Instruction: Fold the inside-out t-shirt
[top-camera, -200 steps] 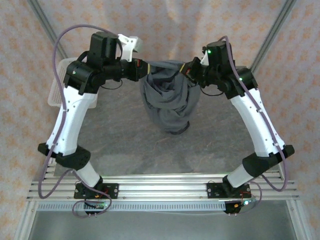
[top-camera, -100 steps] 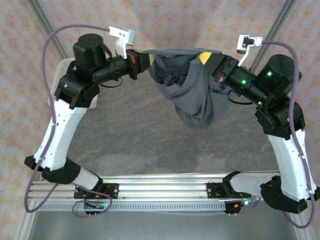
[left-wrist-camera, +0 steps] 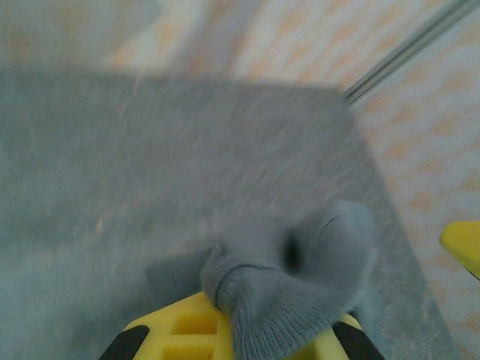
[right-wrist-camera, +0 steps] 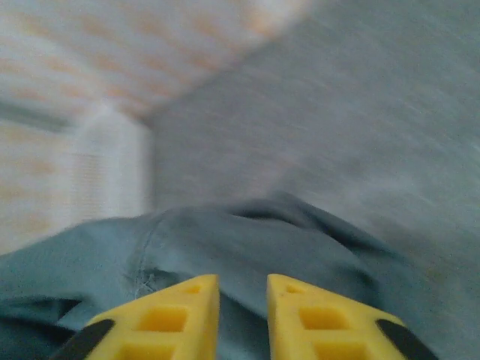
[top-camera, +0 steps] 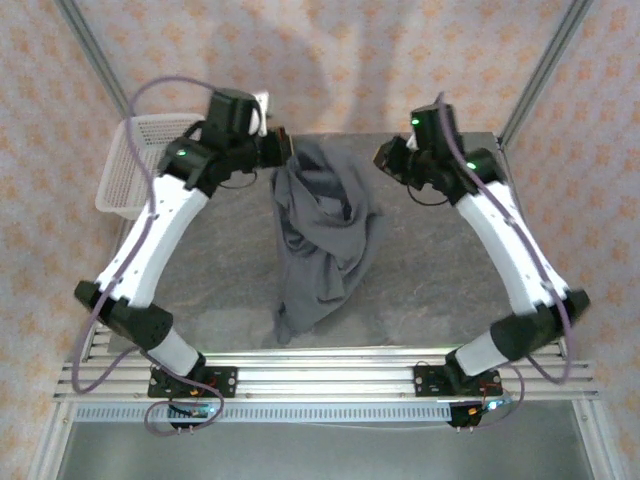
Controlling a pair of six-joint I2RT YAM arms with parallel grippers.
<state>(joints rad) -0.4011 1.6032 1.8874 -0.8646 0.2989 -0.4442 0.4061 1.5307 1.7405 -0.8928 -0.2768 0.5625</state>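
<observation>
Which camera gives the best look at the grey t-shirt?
Top external: the whole t-shirt hangs crumpled over the table. Left wrist shows a pinched bunch of it; right wrist, one blurred fold.

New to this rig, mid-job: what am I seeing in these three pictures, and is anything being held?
The wide picture looks down on two white robot arms, left arm and right arm, bolted at the near edge of a grey table, each ending in a two-finger gripper. The other two pictures come from wrist cameras; the yellow shapes at the bottom are that arm's own fingers. A dark grey t-shirt hangs rumpled in a long strip over the table; a white basket sits far left. The left gripper is shut on a bunch of the t-shirt's far end. The right gripper has its fingers slightly apart, cloth beyond them; whether it grips is unclear.
</observation>
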